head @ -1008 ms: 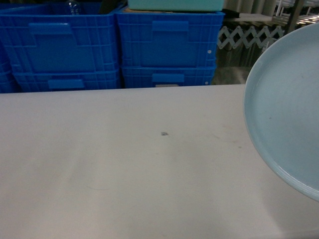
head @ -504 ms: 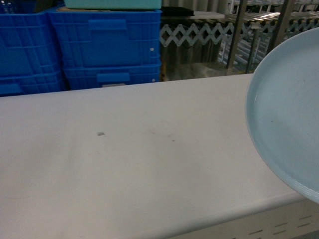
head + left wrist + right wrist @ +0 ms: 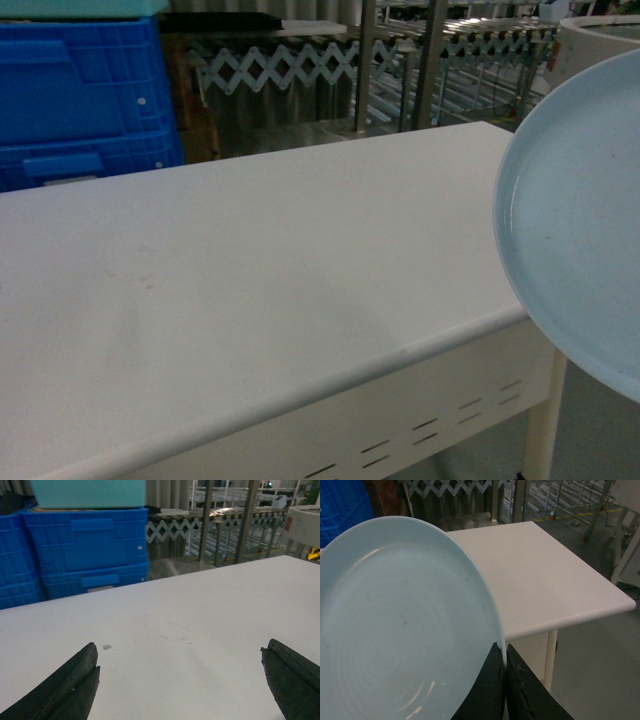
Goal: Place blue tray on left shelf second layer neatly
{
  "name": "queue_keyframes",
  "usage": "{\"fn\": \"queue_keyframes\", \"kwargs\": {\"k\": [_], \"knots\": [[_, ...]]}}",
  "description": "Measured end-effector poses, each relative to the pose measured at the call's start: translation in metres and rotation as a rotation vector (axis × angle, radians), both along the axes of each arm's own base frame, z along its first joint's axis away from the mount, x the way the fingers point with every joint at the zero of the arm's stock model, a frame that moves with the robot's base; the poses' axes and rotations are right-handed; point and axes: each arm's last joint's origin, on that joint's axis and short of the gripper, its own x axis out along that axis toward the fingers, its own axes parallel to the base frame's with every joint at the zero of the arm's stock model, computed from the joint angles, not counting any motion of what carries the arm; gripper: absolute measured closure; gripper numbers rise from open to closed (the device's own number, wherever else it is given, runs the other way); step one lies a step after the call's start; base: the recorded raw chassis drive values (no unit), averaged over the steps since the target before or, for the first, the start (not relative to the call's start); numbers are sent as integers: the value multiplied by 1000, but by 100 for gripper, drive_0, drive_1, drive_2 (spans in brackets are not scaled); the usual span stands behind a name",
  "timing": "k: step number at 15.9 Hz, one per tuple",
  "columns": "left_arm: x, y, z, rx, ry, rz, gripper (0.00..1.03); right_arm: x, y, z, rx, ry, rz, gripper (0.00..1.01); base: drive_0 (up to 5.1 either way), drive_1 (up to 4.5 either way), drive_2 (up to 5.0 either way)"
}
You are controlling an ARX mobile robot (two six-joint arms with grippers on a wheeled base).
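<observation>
- Head view gives me the blue tray (image 3: 575, 220) at the far right of the scene, raised above the right end of the table (image 3: 260, 270) and tipped so its hollow face looks toward the camera; part of it runs off the frame.
- On my right wrist view the blue tray (image 3: 400, 625) fills the left of the picture, and the right tool (image 3: 504, 672) has its two dark fingers (image 3: 487, 690) pressed on the tray's rim at the near right edge, pinching it.
- Below and beyond the tray I see the table's right corner (image 3: 560, 585) and one pale leg (image 3: 551, 655) over a grey floor.
- On my left wrist view the left tool (image 3: 180, 680) is spread wide, one dark finger (image 3: 65, 687) at each lower corner, nothing between them, above the bare white table top (image 3: 190, 625).
- A small dark speck (image 3: 106, 647) sits on the table near the left finger.
- Farther back on the left I see stacked blue crates (image 3: 87, 545) with a teal bin (image 3: 87, 492) on top.
- Behind the table, toward the right, stand a folding lattice barrier (image 3: 290, 65) and metal racks (image 3: 460, 45).
</observation>
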Motion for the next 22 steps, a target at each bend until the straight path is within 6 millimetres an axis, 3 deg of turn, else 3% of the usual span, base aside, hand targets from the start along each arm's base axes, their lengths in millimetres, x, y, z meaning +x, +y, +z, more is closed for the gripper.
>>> {"fn": "queue_keyframes", "kwargs": {"k": [3, 7, 22], "knots": [[0, 0, 0, 0, 0, -1, 5, 0, 0, 0, 0, 1, 0, 99, 295, -358, -358], [0, 0, 0, 0, -1, -1, 5, 0, -1, -1, 0, 6, -6, 99, -157, -157, -157], [0, 0, 0, 0, -1, 1, 5, 0, 0, 0, 1, 2, 4, 99, 216, -125, -580]]}}
